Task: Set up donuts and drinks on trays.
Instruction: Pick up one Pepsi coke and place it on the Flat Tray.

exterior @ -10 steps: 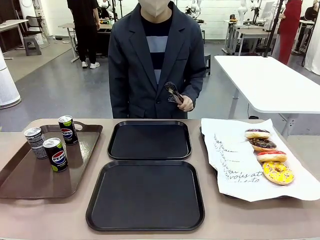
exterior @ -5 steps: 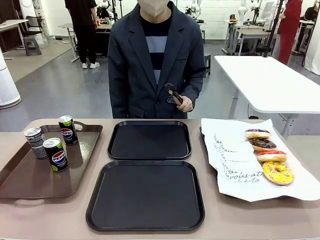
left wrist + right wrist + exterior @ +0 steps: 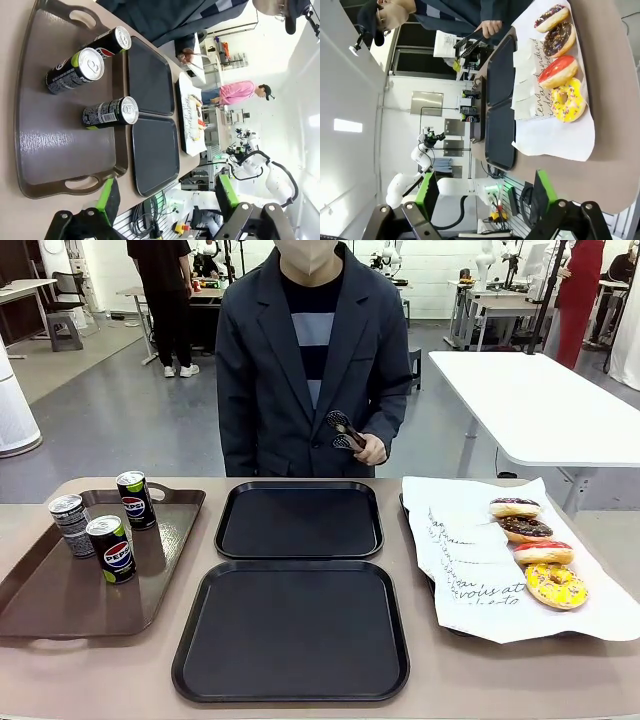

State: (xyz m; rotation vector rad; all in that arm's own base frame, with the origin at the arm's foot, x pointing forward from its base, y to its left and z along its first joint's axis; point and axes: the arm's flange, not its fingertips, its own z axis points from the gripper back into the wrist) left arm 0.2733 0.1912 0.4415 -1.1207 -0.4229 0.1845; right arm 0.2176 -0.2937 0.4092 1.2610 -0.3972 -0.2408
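Gaping empty, the left gripper (image 3: 166, 196) faces three slim drink cans (image 3: 110, 112) at its eleven o'clock on the brown handled tray (image 3: 40, 150), nearest this arm; two square black plastic trays (image 3: 155, 155) lie at twelve o'clock.

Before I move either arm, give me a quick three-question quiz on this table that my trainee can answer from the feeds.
1. How many cans stand on the brown tray?
2. True or false: all four donuts lie on the white paper sheet.
3. The person's hand holds: A) tongs; B) a can; C) a donut.

Key: 1. three. 2. true. 3. A.
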